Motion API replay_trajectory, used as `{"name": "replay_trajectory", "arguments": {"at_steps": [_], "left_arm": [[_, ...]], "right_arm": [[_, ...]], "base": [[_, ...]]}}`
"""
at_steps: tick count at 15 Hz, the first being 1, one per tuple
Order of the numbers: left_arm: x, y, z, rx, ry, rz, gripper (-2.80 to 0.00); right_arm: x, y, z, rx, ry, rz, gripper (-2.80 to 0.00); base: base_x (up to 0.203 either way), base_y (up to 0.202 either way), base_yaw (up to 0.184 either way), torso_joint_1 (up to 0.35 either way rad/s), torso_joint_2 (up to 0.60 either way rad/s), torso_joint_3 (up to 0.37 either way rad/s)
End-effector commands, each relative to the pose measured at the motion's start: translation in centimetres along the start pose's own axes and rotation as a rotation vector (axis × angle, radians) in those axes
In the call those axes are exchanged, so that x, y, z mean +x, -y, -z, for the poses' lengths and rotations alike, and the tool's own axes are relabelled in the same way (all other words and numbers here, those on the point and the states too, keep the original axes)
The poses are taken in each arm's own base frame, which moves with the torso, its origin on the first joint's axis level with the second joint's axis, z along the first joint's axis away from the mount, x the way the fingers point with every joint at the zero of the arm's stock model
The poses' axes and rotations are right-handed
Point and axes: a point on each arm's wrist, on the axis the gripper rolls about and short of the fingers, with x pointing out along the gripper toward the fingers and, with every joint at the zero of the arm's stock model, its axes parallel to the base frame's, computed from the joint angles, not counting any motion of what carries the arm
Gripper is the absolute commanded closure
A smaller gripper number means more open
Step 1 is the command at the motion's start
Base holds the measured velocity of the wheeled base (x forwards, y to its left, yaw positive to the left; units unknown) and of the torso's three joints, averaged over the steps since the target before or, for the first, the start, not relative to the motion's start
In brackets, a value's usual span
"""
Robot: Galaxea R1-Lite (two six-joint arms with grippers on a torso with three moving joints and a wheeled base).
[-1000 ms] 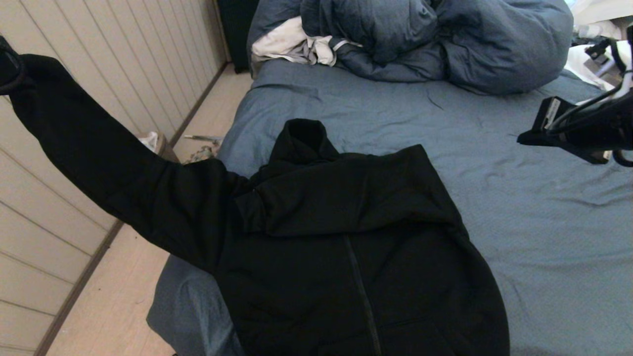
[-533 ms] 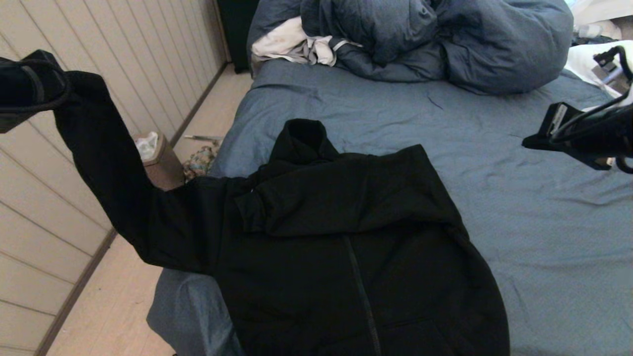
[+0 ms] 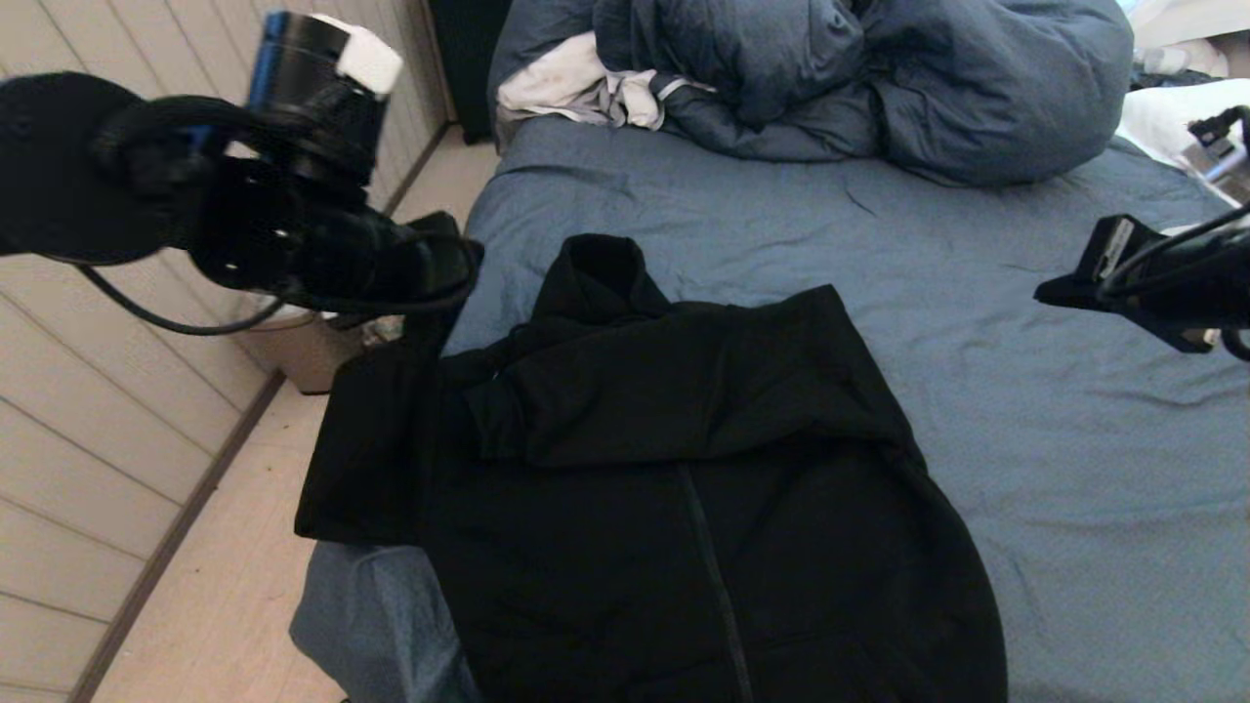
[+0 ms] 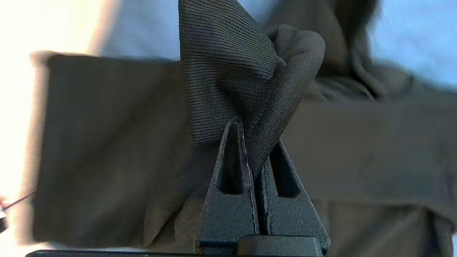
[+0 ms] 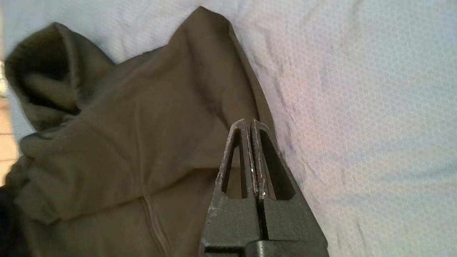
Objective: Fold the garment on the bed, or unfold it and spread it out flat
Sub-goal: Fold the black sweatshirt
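Sleeve at centre left hangs from the left gripper, clamped on the garment; folding unfinished; right gripper closed, empty.

the bed fills most of the head view, covered by a wrinkly blue-grey sheet. the garment, black with a front zipper, lies on the bed's near left part, its hood pointing toward the far end and one sleeve hanging past the bed's left edge. at the far end a puffy dark blue duvet is bunched up, with a white-grey cloth lying just beside it on the left.
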Motion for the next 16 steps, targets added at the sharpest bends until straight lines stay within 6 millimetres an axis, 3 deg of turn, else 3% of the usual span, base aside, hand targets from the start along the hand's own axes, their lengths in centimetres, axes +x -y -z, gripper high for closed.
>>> {"name": "replay_trajectory", "arguments": {"at_steps": [1,5,9,12,16], "left_arm": [[4.2,3.0,3.3,0.055,-0.079,-0.002,0.00],[5.4,8.5,5.7,0.098,-0.065,0.074,0.00],[3.7,13.5,9.2,0.235,0.059,0.124,0.00],[3.8,15.5,10.9,0.250,0.126,0.156,0.00],[1.9,18.1,13.9,0.313,0.148,0.221,0.00]], "right_arm": [[-1.2,0.3,0.2,0.002,0.036,-0.023,0.00],[-2.1,0.5,0.4,-0.004,0.067,-0.058,0.00],[-1.4,1.6,0.5,0.010,0.074,-0.070,0.00],[-0.9,2.3,0.4,0.014,0.092,-0.087,0.00],[-1.5,2.2,0.5,0.012,0.099,-0.092,0.00]], "base": [[0.000,0.000,0.000,0.000,0.00,0.000],[0.000,0.000,0.000,0.000,0.00,0.000],[0.000,0.000,0.000,0.000,0.00,0.000],[0.000,0.000,0.000,0.000,0.00,0.000],[0.000,0.000,0.000,0.000,0.00,0.000]]}}
